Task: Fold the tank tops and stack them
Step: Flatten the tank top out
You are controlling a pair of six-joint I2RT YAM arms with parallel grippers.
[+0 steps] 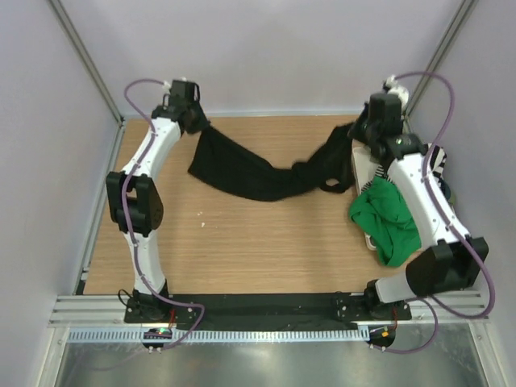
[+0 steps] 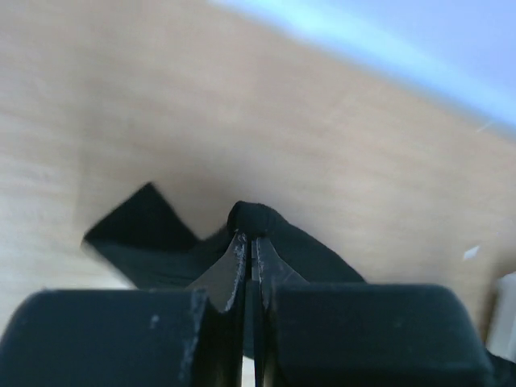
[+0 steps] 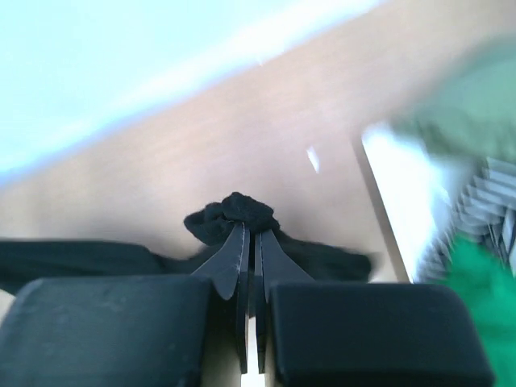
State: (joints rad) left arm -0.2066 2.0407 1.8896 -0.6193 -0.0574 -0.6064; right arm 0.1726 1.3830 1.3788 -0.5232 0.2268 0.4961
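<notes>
A black tank top point(image 1: 242, 171) hangs stretched between both grippers across the back of the wooden table, sagging in the middle onto the wood. My left gripper point(image 1: 198, 122) is shut on its left end at the back left; in the left wrist view the gripper point(image 2: 251, 239) pinches a fold of black tank top point(image 2: 266, 222). My right gripper point(image 1: 355, 133) is shut on the other end at the back right; its wrist view shows the gripper point(image 3: 251, 229) clamping bunched black cloth point(image 3: 234, 212). A bright green tank top point(image 1: 387, 216) lies crumpled at the right.
A white tray point(image 1: 360, 173) lies at the table's right side under the green top, with striped cloth point(image 1: 436, 164) beyond the right arm. Grey walls and metal frame posts point(image 1: 85, 60) close in the back and sides. A black rail point(image 1: 266, 305) runs along the near edge.
</notes>
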